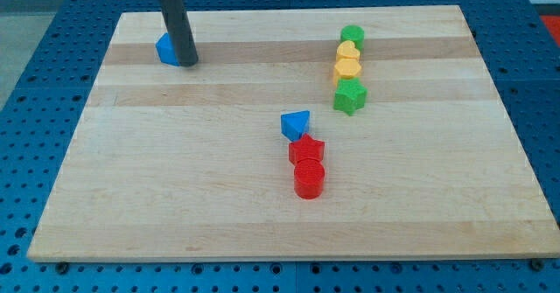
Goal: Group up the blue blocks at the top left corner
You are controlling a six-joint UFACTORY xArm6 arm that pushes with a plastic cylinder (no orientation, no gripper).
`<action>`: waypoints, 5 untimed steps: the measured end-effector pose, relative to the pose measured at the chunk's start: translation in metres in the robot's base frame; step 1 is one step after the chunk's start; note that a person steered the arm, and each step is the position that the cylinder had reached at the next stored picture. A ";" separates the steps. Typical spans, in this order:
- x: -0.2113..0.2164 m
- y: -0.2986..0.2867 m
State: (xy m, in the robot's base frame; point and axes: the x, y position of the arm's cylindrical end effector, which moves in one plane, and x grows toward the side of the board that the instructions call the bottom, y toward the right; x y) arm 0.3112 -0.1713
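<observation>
One blue block (165, 49) lies near the top left corner of the wooden board (175, 188); the rod partly hides it, so its shape is unclear. My tip (188, 63) rests on the board right against this block's right side. A second blue block (296, 123), triangular, sits near the board's middle, touching the red star block (307, 149) below it.
A red cylinder (309, 178) sits just below the red star. At the upper right stands a column: a green cylinder (353, 36), two yellow blocks (348, 52) (347, 69), and a green star block (350, 96).
</observation>
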 end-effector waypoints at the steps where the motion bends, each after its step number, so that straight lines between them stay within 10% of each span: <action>1: -0.023 -0.017; 3: -0.052 -0.039; 5: 0.043 0.102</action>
State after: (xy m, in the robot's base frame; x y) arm 0.3540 -0.0690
